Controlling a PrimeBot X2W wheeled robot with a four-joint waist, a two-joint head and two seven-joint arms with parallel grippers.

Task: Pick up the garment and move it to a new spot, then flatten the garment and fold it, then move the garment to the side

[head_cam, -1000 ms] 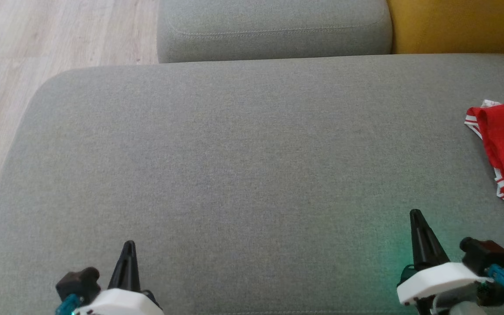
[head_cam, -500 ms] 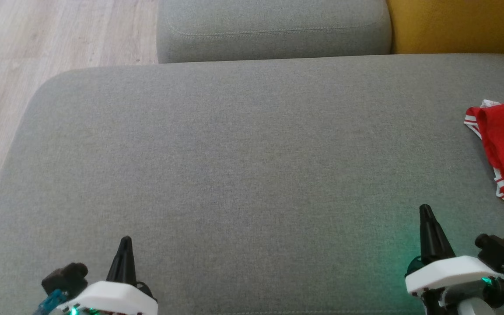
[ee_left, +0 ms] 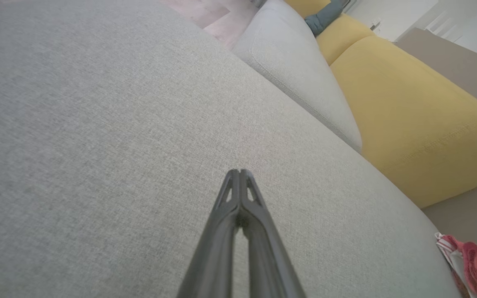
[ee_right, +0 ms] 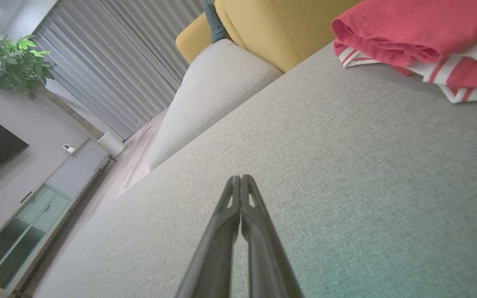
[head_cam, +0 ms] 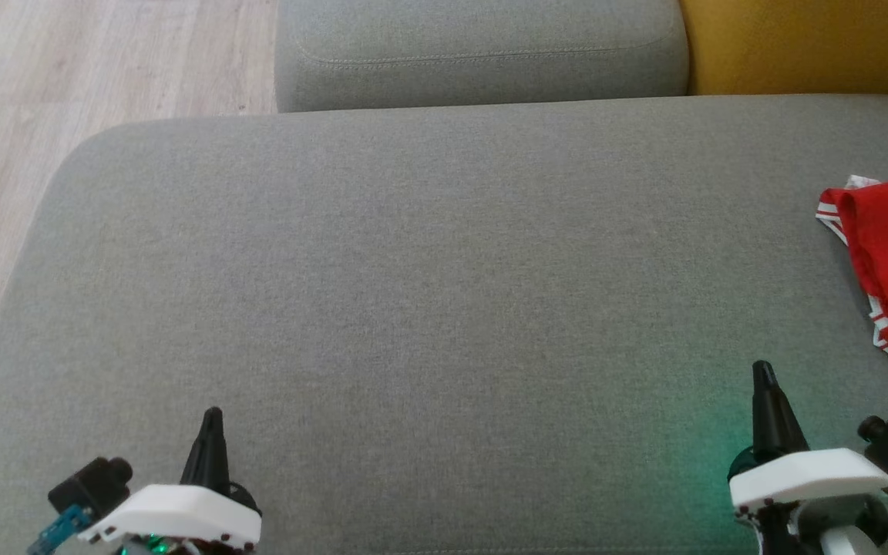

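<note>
Head view puts the garment (head_cam: 887, 262) folded at the sofa's (head_cam: 413, 293) right edge, untouched. Both claws, left (head_cam: 211, 420) and right (head_cam: 761, 374), pinched empty (good); I'd withdraw gently, avoiding snags.

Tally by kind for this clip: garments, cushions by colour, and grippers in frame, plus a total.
Red garment with white stripes: 1
Grey fabric cushions: 2, seat and back
Yellow cushion: 1
Grippers: 2, left gripper, right gripper
Total: 6
</note>
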